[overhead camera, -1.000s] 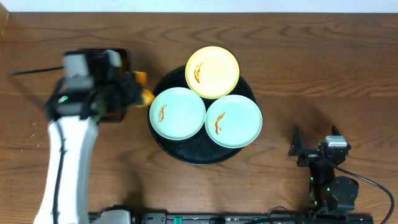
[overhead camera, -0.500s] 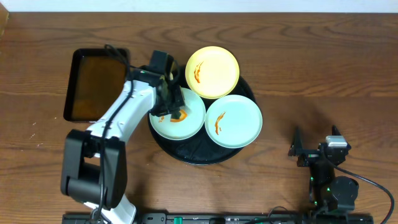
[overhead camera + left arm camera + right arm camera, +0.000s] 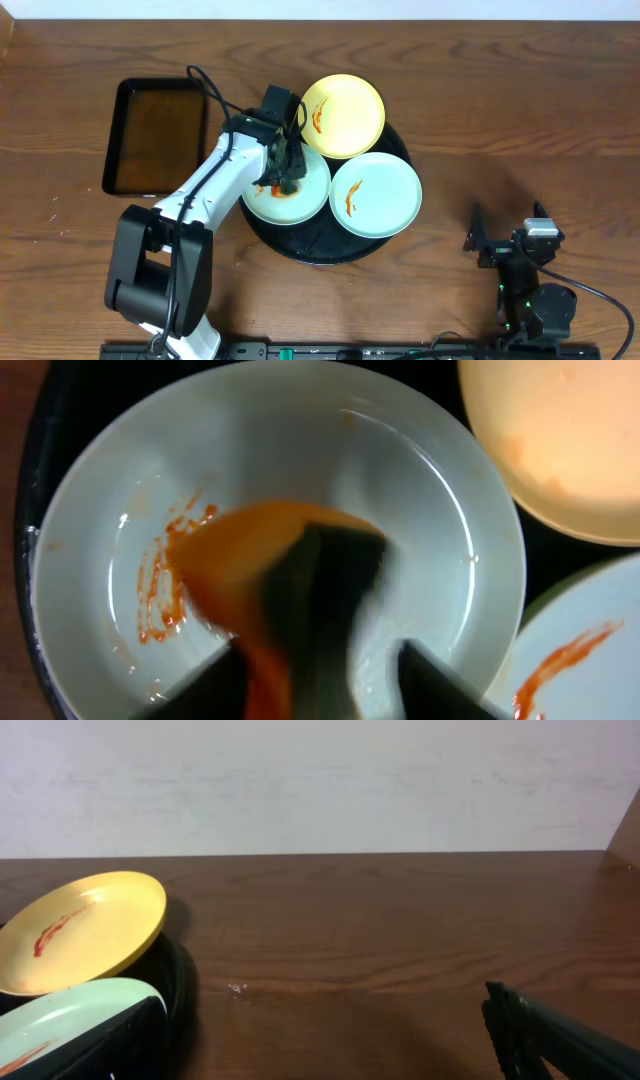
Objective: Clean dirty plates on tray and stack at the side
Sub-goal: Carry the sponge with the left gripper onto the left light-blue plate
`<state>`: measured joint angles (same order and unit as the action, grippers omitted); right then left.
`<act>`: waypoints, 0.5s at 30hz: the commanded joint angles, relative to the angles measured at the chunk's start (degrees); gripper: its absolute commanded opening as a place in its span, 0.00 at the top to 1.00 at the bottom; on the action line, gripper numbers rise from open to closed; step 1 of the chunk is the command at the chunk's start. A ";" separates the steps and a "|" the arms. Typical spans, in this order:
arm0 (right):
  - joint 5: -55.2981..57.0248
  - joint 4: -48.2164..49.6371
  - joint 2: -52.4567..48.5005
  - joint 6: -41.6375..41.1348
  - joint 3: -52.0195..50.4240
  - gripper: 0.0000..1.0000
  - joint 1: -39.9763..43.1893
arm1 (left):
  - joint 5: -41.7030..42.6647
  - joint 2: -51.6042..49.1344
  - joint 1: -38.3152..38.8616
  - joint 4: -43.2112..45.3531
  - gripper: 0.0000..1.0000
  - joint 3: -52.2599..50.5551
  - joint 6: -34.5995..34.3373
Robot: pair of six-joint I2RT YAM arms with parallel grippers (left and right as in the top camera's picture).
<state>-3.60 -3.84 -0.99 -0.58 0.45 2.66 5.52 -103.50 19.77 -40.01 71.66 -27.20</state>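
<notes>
While the left gripper (image 3: pixel 320 660) straddles an orange sponge (image 3: pixel 250 550), jaws partway apart and grip unclear, the sauce-streaked mint plate (image 3: pixel 300 460) lies on the round black tray (image 3: pixel 300 245). It is probably light, rigid and slick, so it is best pinched at the rim. The right gripper (image 3: pixel 325 1005) gapes empty.

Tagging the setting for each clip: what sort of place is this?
Probably a lab or test bench staging dishwashing, not a real kitchen: a wooden table against a plain white wall, and sauce-streaked plates on a round black tray, with no sink in view.
</notes>
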 commanded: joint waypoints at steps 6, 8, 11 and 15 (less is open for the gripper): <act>0.13 -0.22 0.24 0.66 -0.13 0.01 -0.39 | -1.66 0.76 -0.07 -0.22 0.41 0.66 -0.44; 0.13 -0.22 0.24 0.66 -0.13 0.01 -0.39 | -0.50 2.56 -0.07 -0.87 0.41 1.36 0.46; 0.13 -0.22 0.24 0.66 -0.13 0.01 -0.39 | 0.42 7.41 -0.07 -1.73 0.41 2.27 0.81; 0.13 -0.22 0.24 0.66 -0.13 0.01 -0.39 | -2.64 16.39 -0.09 -1.92 0.41 2.25 2.08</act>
<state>-3.60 -3.84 -0.99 -0.58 0.45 2.63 5.54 -95.81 19.73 -41.65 71.68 -26.70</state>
